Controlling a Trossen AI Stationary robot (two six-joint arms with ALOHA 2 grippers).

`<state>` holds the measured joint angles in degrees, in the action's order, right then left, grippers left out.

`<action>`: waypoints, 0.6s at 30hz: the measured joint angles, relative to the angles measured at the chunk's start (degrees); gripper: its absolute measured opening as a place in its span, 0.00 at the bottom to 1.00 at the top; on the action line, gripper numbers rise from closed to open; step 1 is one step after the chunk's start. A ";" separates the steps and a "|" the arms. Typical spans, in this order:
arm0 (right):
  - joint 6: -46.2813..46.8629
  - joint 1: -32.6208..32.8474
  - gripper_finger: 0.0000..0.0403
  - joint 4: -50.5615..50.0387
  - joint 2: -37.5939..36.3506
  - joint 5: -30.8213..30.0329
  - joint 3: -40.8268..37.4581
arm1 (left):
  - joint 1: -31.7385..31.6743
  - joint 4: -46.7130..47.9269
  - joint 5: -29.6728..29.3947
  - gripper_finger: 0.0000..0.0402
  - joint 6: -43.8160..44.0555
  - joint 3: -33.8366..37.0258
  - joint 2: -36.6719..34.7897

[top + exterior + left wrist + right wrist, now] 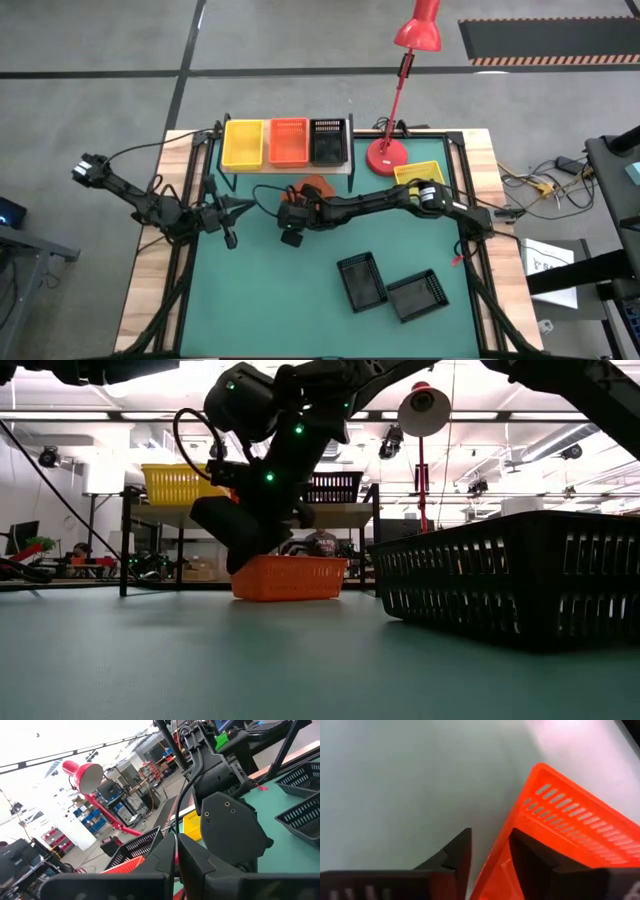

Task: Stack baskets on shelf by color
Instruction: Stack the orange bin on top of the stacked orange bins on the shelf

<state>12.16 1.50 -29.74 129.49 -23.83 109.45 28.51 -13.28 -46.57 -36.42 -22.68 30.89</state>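
Over at centre-left of the high view, the left gripper [231, 240] hangs above the green table [280, 310]; its fingers look closed together on nothing. Just right of it, the right gripper [291, 237] has its fingers astride the rim of an orange basket [570, 825] resting on the table just below the shelf [345, 165]. Up on the shelf sit yellow [243, 143], orange [289, 141] and black [329, 140] baskets. Lower right lie two black baskets [362, 281], with a yellow one [418, 172] beside the red lamp [388, 152].
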 joint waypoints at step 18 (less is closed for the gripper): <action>-11.85 6.87 0.02 -11.33 -2.44 4.83 4.56 | 0.00 -2.85 0.00 0.01 -0.38 0.00 0.54</action>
<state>0.32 8.36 -41.07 127.05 -19.00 114.01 28.51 -16.13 -46.56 -36.80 -22.68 31.44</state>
